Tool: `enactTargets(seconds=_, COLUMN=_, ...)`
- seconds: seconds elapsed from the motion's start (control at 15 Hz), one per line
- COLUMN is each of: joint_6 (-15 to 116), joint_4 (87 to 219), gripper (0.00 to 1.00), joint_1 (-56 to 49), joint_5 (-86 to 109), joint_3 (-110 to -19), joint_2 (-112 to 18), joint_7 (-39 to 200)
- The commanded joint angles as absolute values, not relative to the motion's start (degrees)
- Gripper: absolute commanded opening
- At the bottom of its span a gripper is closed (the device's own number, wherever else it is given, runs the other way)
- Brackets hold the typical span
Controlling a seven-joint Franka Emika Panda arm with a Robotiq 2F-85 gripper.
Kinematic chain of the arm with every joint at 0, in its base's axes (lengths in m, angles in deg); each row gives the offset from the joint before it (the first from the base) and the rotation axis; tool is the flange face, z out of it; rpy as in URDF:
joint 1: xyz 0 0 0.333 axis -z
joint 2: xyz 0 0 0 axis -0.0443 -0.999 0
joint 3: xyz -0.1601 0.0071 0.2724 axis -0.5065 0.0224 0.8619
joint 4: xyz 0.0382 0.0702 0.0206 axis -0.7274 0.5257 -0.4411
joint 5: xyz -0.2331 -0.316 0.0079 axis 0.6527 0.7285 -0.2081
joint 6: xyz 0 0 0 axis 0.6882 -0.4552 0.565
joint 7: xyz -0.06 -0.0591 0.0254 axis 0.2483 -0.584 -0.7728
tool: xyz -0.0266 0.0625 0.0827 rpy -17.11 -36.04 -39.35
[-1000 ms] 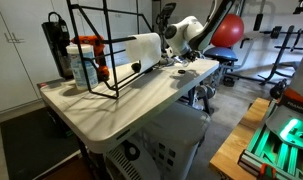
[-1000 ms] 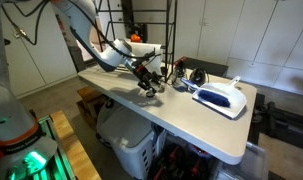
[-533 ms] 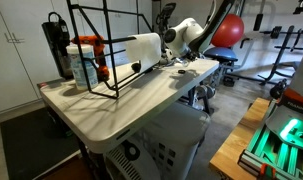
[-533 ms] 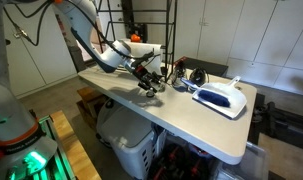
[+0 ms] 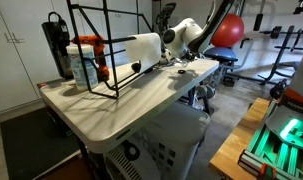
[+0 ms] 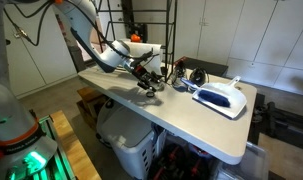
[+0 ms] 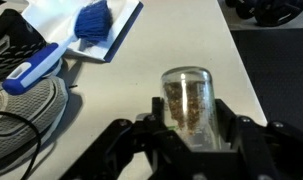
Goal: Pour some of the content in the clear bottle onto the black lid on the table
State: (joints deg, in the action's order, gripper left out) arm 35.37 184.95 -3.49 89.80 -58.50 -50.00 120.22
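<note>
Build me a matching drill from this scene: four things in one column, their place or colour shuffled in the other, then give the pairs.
Things:
1. clear bottle
2. brush
3. exercise ball
4. orange power drill

Descriptions:
A. red, beyond the table
B. stands near the black canister
C. gripped by the end effector
D. blue bristles, lying on the white dustpan

Pairs: 1-C, 2-D, 3-A, 4-B
</note>
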Motion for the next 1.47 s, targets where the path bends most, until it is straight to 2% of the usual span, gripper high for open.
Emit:
enactTargets(seconds=0.0, joint_6=34.61, joint_4=184.69, gripper=0.28, joint_1=-3.43, joint_5=90.47, joint_3=-58.01, joint_2=-50.77, joint_7=119.67)
enactTargets(seconds=0.6, joint_6=35.63, joint_4=184.93, gripper=0.28, joint_1=-3.03, joint_5=90.5, joint_3=-57.84, joint_2=-50.79, joint_7=120.0)
enactTargets(seconds=0.8, joint_6=31.63, joint_4=184.34, gripper=0.28, joint_1=-4.14, joint_5=93.11, joint_3=-58.45, joint_2=-51.8, joint_7=117.76)
enactTargets(seconds=1.07, joint_6=34.91, joint_4=184.86, gripper=0.28, joint_1=-3.0, joint_5=91.51, joint_3=-57.85, joint_2=-51.15, joint_7=119.61)
enactTargets(seconds=1.13, joint_6=31.39, joint_4=184.34, gripper=0.28, joint_1=-4.09, joint_5=93.52, joint_3=-58.38, joint_2=-51.91, joint_7=117.55)
enactTargets(seconds=1.2, joint_6=35.49, joint_4=185.05, gripper=0.28, joint_1=-2.87, joint_5=91.44, joint_3=-57.69, joint_2=-50.97, joint_7=119.96)
enactTargets(seconds=1.27, joint_6=31.6, joint_4=184.38, gripper=0.28, joint_1=-4.09, joint_5=93.66, joint_3=-58.29, joint_2=-51.77, joint_7=117.22)
enactTargets(seconds=1.33, joint_6=35.42, joint_4=185.09, gripper=0.28, joint_1=-2.98, joint_5=91.65, joint_3=-57.63, joint_2=-50.84, joint_7=119.73)
enactTargets(seconds=1.4, joint_6=30.98, joint_4=184.34, gripper=0.28, joint_1=-4.39, joint_5=94.22, joint_3=-58.29, joint_2=-51.8, joint_7=116.6)
